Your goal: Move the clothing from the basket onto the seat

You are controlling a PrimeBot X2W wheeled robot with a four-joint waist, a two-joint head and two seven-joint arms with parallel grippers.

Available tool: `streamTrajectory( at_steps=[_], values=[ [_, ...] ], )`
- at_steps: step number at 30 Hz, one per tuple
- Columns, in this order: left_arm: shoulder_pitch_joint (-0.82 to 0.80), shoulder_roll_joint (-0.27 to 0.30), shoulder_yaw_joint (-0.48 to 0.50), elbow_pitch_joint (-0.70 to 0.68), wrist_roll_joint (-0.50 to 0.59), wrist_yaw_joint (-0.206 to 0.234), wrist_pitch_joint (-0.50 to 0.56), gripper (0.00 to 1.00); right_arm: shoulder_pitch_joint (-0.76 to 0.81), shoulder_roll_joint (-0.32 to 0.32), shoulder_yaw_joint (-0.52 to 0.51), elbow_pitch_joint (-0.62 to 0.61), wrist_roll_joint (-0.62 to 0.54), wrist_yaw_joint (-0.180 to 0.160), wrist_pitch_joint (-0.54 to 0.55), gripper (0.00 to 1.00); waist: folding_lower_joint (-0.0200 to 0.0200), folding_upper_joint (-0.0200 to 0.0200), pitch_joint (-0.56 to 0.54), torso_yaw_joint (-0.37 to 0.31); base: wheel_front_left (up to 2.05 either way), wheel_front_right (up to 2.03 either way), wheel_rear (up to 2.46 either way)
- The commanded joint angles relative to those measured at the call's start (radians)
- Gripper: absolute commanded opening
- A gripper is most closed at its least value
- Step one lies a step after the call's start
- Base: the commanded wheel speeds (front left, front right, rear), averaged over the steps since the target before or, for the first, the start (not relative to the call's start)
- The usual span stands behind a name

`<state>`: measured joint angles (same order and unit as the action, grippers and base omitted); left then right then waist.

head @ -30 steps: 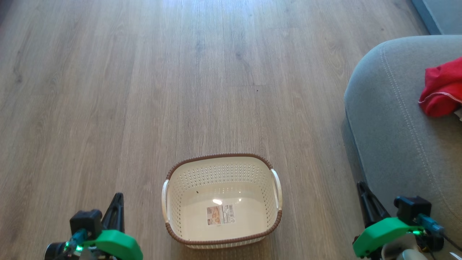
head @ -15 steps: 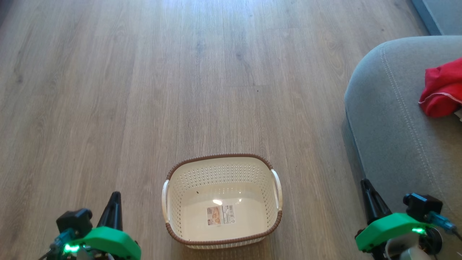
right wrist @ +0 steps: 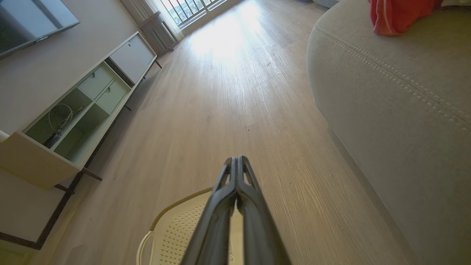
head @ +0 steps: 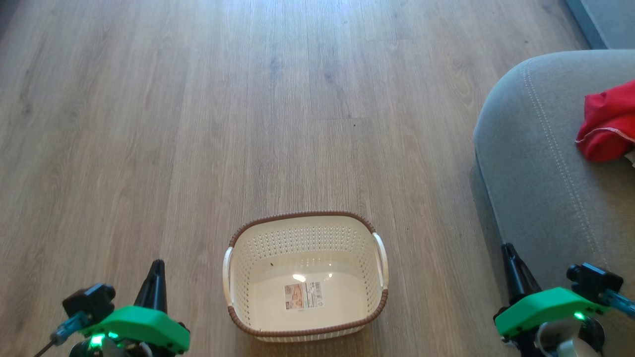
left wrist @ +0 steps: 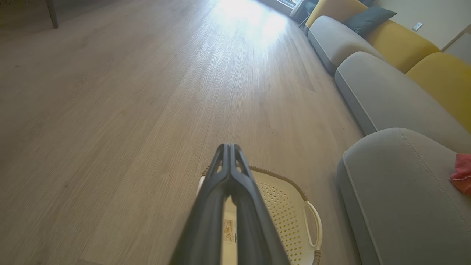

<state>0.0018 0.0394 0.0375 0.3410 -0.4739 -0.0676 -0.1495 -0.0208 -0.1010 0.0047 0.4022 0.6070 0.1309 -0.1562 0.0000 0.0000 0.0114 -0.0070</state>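
Observation:
The cream basket (head: 379,302) with a brown rim stands on the wooden floor, holding nothing but the label on its bottom. Red clothing (head: 609,121) lies bunched on the grey seat (head: 540,163) at the right edge. My left gripper (head: 158,263) is shut and holds nothing, left of the basket. My right gripper (head: 507,246) is shut and holds nothing, between the basket and the seat's front. In the left wrist view, the left gripper (left wrist: 229,146) hangs over the basket (left wrist: 290,217), with the seat (left wrist: 397,191) and clothing (left wrist: 462,173) to its right. The right wrist view has the right gripper (right wrist: 236,159), the basket (right wrist: 176,228), the seat (right wrist: 397,103) and the clothing (right wrist: 399,14).
More grey sofa cushions (left wrist: 382,92) and yellow backrests (left wrist: 401,40) run along the seat's side. A pale low cabinet (right wrist: 73,106) with open shelves stands against the opposite wall. Wooden floor (head: 248,124) stretches between them.
Both grippers have turned a little, almost in place, the left drifting left and the right drifting right. Basket, seat and clothing have stayed put.

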Motion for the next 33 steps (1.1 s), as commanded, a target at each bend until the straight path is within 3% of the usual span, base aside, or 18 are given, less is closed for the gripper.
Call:
streamTrajectory(
  at_steps=[1, 33],
  values=[
    [-0.047, 0.007, 0.019, -0.037, -0.029, -0.005, 0.005, 0.0, -0.048, -0.003, -0.005, -0.039, 0.028, 0.0, 0.005, 0.0, 0.0, 0.0, 0.0, 0.0, 0.0, 0.0, 0.0],
    [-0.07, 0.008, 0.04, -0.058, -0.422, -0.026, 0.097, 0.0, -0.062, 0.016, -0.045, -0.081, 0.374, 0.0, 0.099, 0.0, 0.0, 0.0, -0.003, 0.003, 0.0, 0.0, 0.0]
  ],
)
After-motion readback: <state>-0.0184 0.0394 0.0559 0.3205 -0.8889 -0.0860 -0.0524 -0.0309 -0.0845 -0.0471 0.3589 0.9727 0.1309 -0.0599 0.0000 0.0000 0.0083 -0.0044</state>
